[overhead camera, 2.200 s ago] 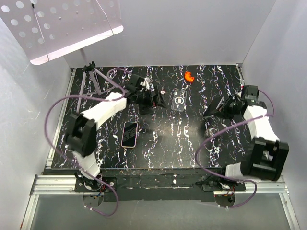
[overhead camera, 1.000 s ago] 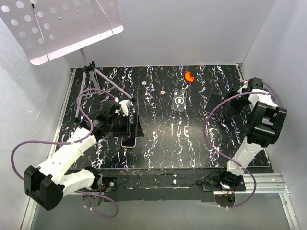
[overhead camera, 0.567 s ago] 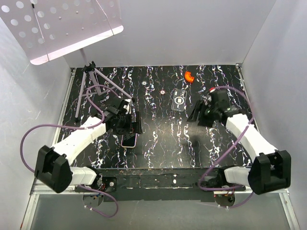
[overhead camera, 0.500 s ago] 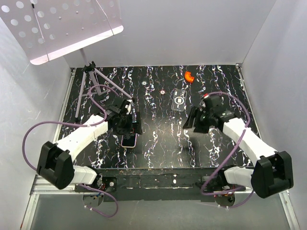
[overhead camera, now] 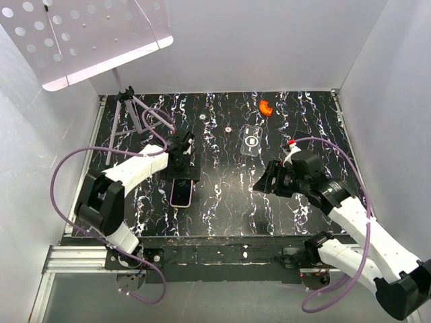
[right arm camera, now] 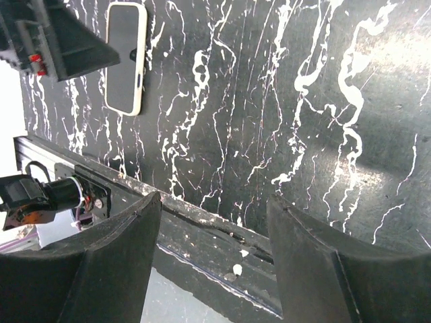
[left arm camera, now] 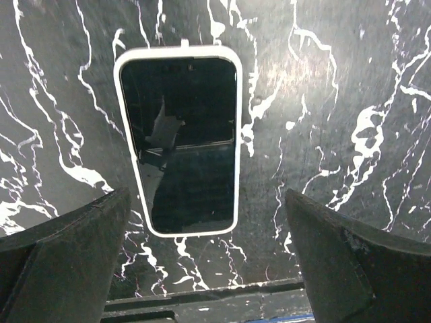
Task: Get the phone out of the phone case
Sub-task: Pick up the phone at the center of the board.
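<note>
The phone (overhead camera: 182,194) lies face up on the black marbled table, dark screen with a pale rim; I cannot tell whether that rim is a case. In the left wrist view the phone (left arm camera: 179,138) lies just ahead of my left gripper (left arm camera: 209,269), which is open and touches nothing. From above, the left gripper (overhead camera: 180,163) hovers at the phone's far end. A clear phone case (overhead camera: 251,139) with a white ring lies apart at the back middle. My right gripper (overhead camera: 267,180) hangs open and empty right of centre. The right wrist view shows the phone (right arm camera: 125,57) far from the right gripper (right arm camera: 212,259).
An orange piece (overhead camera: 266,107) lies at the back. A tripod stand (overhead camera: 128,111) carries a perforated white board (overhead camera: 81,33) at the back left. Two small rings (overhead camera: 229,129) lie near the back middle. The table's front edge and rail (right arm camera: 202,229) run under the right arm.
The left gripper shifted from behind the phone to its far end. The right gripper shifted left and toward the front.
</note>
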Controlling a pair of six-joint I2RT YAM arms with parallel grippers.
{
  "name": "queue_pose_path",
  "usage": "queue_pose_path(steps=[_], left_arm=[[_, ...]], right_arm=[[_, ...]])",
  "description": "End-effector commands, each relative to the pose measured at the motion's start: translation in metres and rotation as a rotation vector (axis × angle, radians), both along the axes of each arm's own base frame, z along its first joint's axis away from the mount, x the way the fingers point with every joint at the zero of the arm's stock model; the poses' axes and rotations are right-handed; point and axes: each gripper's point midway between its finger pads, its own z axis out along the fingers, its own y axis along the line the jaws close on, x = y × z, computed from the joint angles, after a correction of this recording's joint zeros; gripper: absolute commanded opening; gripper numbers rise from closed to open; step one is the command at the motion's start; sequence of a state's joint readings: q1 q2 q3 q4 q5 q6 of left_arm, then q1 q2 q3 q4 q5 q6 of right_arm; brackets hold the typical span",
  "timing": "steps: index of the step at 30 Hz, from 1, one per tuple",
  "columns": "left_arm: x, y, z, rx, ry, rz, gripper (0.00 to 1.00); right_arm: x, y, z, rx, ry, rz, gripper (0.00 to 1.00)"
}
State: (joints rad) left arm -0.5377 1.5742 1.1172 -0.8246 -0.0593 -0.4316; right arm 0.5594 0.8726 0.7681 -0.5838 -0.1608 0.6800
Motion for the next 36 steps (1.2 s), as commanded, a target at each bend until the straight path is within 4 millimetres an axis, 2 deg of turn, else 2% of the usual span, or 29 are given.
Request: queue_pose_path(steps=[1,4,8,14,19,23,27,36], left_arm=[[0.021,0.005,0.009,0.077,-0.019,-0.034,0.98],[0.024,0.001,-0.001,0.094,0.017,-0.051,0.98],[0.029,0.013,-0.009,0.147,0.027,-0.056,0.98],[0.021,0.019,-0.030,0.092,0.132,-0.091,0.98],[0.011,0.019,-0.047,0.083,0.184,-0.112,0.98],[0.006,0.016,-0.052,0.060,0.202,-0.126,0.98],[0.004,0.014,-0.048,0.040,0.191,-0.126,0.98],[0.009,-0.002,-0.021,-0.062,0.128,-0.104,0.98]], right_arm=[[0.001,-0.010,0.003,-0.017,-0.058,-0.031,0.71],[-0.002,-0.009,0.004,-0.001,-0.059,-0.022,0.70],[-0.005,-0.007,0.005,0.025,-0.067,-0.013,0.71],[-0.002,-0.007,0.005,0.020,-0.086,-0.013,0.71],[0.001,0.001,0.004,0.049,-0.074,0.001,0.70],[0.002,0.004,0.005,0.062,-0.073,0.005,0.70],[0.003,0.005,0.005,0.066,-0.072,0.004,0.70],[-0.001,0.007,0.001,0.076,-0.050,0.011,0.70]])
